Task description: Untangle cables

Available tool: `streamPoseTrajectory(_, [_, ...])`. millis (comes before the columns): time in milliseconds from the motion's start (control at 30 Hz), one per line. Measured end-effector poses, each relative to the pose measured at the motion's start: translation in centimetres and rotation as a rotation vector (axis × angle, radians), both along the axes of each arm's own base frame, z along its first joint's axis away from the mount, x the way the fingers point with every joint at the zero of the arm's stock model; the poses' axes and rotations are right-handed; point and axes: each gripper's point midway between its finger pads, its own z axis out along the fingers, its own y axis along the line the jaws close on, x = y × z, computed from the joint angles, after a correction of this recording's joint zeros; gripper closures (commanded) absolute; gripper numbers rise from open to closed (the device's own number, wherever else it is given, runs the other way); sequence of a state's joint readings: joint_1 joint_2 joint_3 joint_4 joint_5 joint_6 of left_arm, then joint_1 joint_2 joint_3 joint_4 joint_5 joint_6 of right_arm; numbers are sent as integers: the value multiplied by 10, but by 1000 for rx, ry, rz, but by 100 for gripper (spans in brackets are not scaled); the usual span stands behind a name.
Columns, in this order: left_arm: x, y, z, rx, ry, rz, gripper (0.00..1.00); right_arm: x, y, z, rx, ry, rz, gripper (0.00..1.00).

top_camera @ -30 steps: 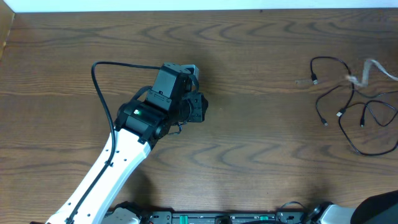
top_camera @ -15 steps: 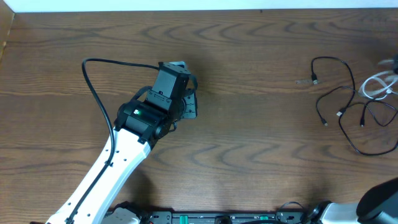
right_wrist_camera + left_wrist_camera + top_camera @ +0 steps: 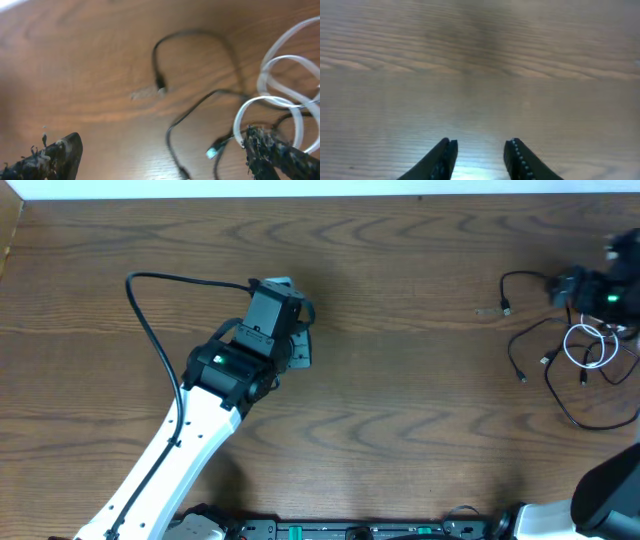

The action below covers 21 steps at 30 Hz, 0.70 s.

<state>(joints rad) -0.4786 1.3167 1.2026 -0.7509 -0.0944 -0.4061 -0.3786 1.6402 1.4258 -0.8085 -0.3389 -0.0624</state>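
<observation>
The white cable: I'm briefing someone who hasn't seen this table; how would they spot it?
Go to the far right edge of the wooden table in the overhead view, where thin cords lie tangled. The white cable sits among them, curled in small loops; its neighbours, the black cables, are dark and sprawl open.

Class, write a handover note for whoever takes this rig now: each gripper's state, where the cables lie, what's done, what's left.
Left gripper: open, empty, over the table, left of centre.
Right gripper: open wide, empty, beside the white cable.
Cables: the white one is coiled at the right edge, lying across the black cables.
Done: nothing separated yet.
Left: pull each cable clear.
</observation>
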Motion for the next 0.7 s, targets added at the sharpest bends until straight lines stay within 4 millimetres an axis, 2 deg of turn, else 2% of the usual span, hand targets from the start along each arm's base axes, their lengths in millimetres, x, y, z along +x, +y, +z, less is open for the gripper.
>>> streamPoseTrajectory(167, [15,32,-1,65,-27,109,59,2,62,-26,-34,91,211,1])
streamPoseTrajectory(300, [27,61,-17,109,13,201,58,5,109,-37,-72,114,352,1])
streamPoseTrajectory(333, [29,69,-24,122,35,225,51,4,117,-38,-79,114,378,1])
streamPoseTrajectory(367, [29,77,-30,137,59,241,32,3,129,-38,-86,114,410,1])
streamPoseTrajectory(433, [26,92,-43,152,118,288,11,0,146,-39,-94,120,456,1])
streamPoseTrajectory(467, [22,100,-50,159,157,312,4,-3,153,-40,-96,127,476,1])
streamPoseTrajectory(567, [7,118,-64,149,260,369,0,-13,169,-43,-90,163,514,1])
streamPoseTrajectory(700, [-25,134,-76,104,425,416,0,-33,164,-52,-71,276,435,1])
